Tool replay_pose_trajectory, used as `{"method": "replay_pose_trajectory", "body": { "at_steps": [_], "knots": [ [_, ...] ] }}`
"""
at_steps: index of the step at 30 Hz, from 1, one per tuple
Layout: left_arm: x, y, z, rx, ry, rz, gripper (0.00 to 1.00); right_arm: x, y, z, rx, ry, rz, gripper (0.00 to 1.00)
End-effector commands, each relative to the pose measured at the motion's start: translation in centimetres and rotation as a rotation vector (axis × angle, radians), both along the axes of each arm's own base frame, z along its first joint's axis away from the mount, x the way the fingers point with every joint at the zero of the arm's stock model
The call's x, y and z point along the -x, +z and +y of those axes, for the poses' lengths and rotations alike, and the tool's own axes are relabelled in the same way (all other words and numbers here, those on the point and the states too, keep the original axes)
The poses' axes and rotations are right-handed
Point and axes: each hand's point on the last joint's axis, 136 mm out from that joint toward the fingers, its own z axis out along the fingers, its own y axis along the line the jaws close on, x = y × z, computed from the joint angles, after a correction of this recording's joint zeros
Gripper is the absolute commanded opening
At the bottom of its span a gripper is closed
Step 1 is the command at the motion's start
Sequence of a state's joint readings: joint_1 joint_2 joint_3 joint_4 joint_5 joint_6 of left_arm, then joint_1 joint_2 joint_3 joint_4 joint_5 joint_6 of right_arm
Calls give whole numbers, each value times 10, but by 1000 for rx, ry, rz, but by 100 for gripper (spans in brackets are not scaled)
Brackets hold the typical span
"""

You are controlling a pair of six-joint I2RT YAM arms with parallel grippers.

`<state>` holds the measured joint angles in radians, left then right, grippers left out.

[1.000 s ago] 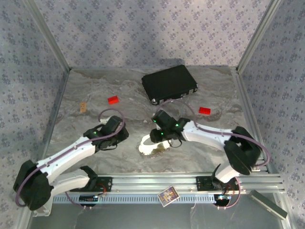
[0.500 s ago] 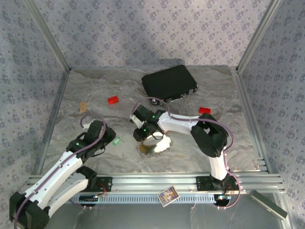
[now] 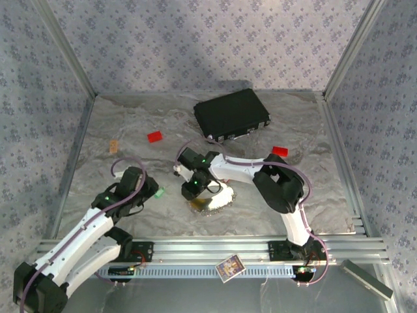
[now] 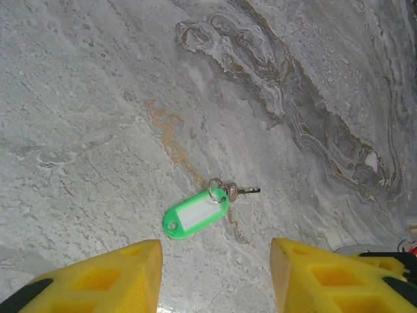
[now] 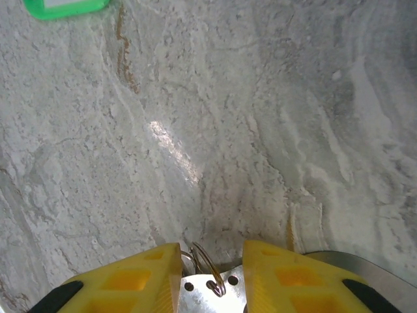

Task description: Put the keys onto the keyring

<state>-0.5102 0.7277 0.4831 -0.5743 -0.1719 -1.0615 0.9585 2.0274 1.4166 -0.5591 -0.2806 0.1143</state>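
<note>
- The left gripper (image 4: 215, 274) is released: its yellow fingers (image 4: 117, 274) stand well apart with only bare table (image 4: 98, 98) between them.
- The left gripper touches nothing and hovers over the table.
- The green key (image 4: 195, 214) lies flat just ahead of the left fingertips, roughly on the centre line of the gap. Its tag is nearest the gripper, and its small metal blade points away and to the right.
- In the top view, the green key (image 3: 159, 192) lies just beside the left gripper (image 3: 148, 193), on the side facing the other arm.
- The right gripper (image 5: 212, 261) is closing on the keyring (image 5: 207, 287). A shiny metal tab with small holes and wire loops spans the gap from one finger to the other.
- In the top view, a shiny tray extends from the right gripper (image 3: 194, 189) toward the right arm's base.
- Far ahead and to the left of the right fingers, the edge of the green key (image 5: 65, 6) is visible.
</note>
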Motion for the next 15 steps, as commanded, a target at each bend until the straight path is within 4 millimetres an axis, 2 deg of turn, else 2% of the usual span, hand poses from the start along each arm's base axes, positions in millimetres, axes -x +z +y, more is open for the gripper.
{"method": "replay_pose_trajectory", "body": {
  "at_steps": [1,8,15],
  "knots": [
    [-2,5,1,2,-9,-21,47,6,0,5,1,40,26,30],
    [-1,4,1,2,-6,-20,47,10,-3,0,33,49,44,23],
    [-1,3,1,1,-6,-16,47,12,-3,-1,45,64,48,22]
  ]
}}
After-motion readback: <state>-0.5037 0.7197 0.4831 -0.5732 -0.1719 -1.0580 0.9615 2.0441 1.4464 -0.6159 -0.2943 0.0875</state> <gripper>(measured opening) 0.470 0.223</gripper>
